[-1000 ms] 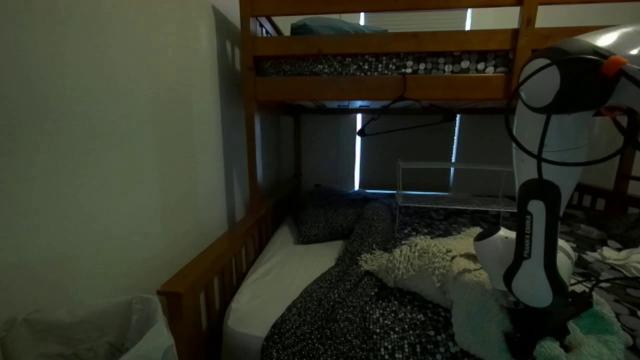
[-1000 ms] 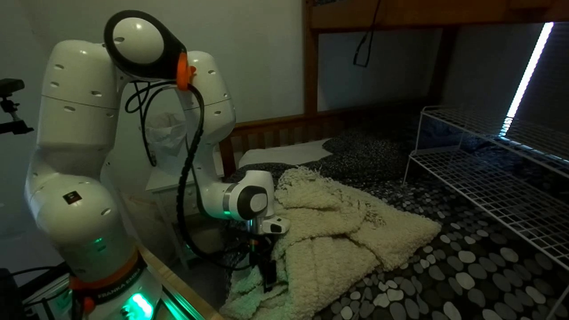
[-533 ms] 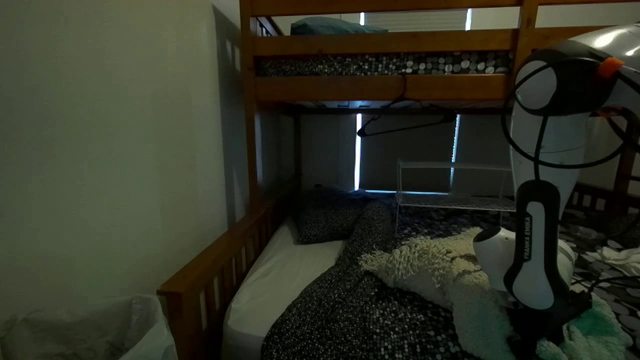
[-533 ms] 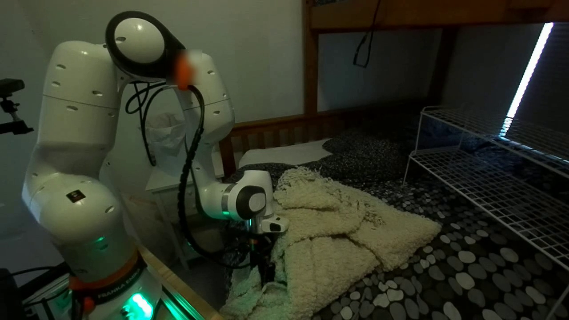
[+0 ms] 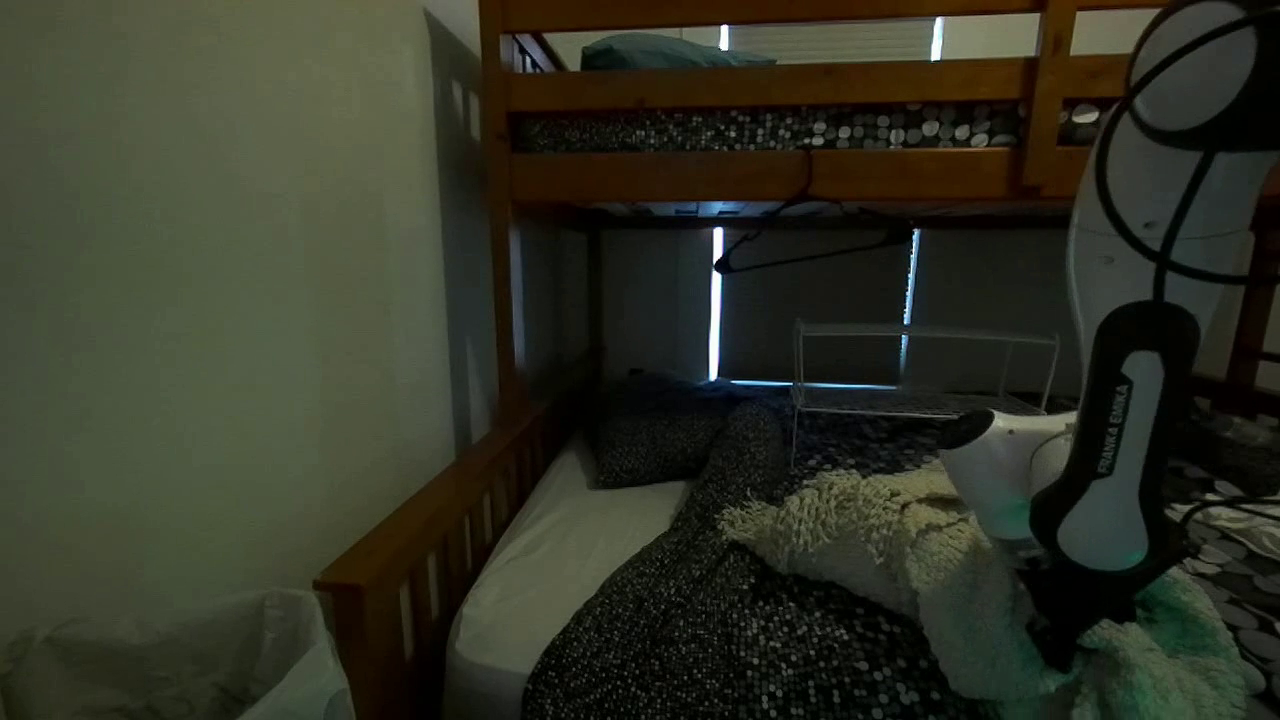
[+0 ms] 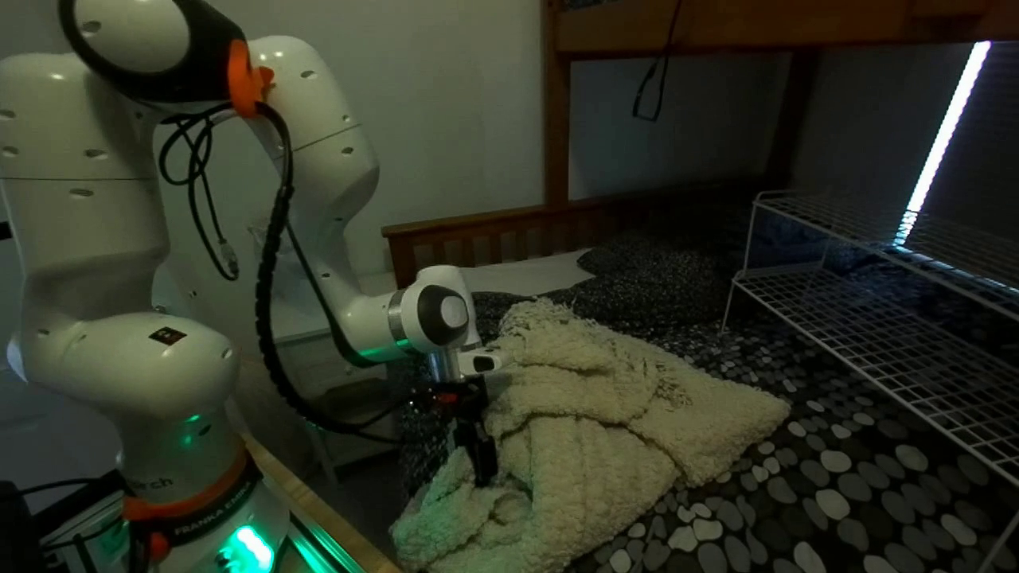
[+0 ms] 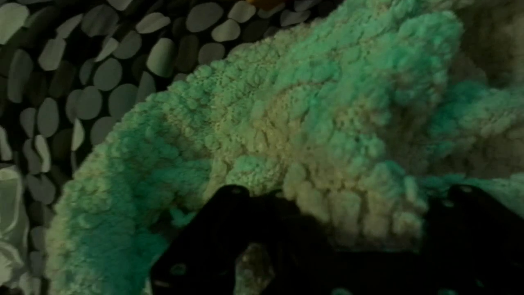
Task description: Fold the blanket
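Note:
A cream, nubbly blanket lies rumpled on the dotted bedding, its fringed end away from the robot. Green light tints the near part of the blanket in the wrist view. My gripper points down into the blanket's near end, where the fabric is bunched up around the fingertips. In an exterior view the gripper shows dark against the pile. The wrist view has ridges of fabric gathered between the jaws, covering the finger ends; the gripper is shut on the blanket.
A white wire rack stands on the bed behind the blanket. A black hanger dangles from the upper bunk. The wooden side rail and a white bag border the bed. A dark patterned duvet lies alongside.
My gripper has closed and risen a little, and the blanket's near end has bunched up with it. The upper arm has swung back towards its base.

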